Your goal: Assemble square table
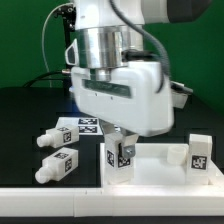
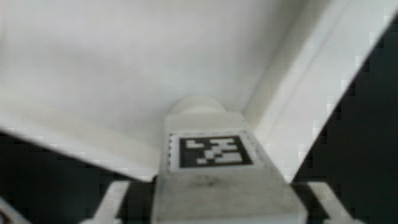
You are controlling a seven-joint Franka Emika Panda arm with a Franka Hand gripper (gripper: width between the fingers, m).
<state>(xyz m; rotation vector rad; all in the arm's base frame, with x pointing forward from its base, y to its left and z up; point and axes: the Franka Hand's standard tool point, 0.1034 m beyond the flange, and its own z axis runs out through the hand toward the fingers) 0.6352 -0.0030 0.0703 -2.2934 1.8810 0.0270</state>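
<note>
—Looking at the biggest thing first: where?
—Lying flat on the black bench [image 1: 20, 120], rim up: the square table top [image 1: 160, 170], probably to expose the corner holes.
—And the end effector [image 1: 120, 143]?
—Closed partway on one leg [image 1: 121, 157], held upright at the top's corner on the exterior view's left, likely for seating there.
—Others?
—A second leg [image 1: 200, 152] standing on the top's far side; loose legs [image 1: 60, 137] lying on the bench, out of the way

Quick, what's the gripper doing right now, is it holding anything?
Gripper: closed on a white leg, which stands upright at the table top.
</note>
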